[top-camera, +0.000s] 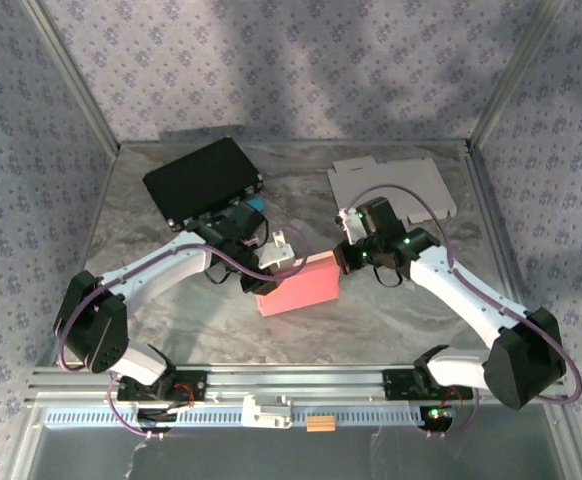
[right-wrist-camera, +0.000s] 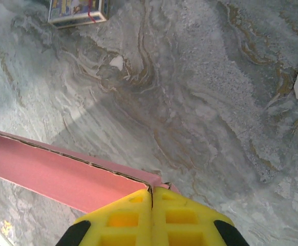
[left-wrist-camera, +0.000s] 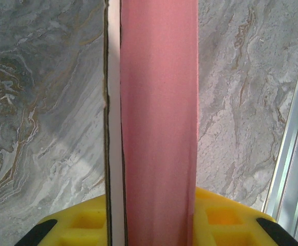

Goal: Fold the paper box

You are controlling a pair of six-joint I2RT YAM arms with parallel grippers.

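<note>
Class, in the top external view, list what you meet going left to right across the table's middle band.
black case → left gripper → pink paper box → right gripper → flat white cardboard sheet.

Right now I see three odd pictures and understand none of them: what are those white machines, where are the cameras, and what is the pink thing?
The white machines are two robot arms bolted to a marble-patterned table. One picture looks down from above; the other two come from cameras on each wrist, so yellow fingers fill the bottom. The pink thing is a paper box being folded. The left hand grips one end of it. The right hand is shut, its fingers pinching a box corner. Also on the table: a black case and a flat white cardboard sheet.
</note>
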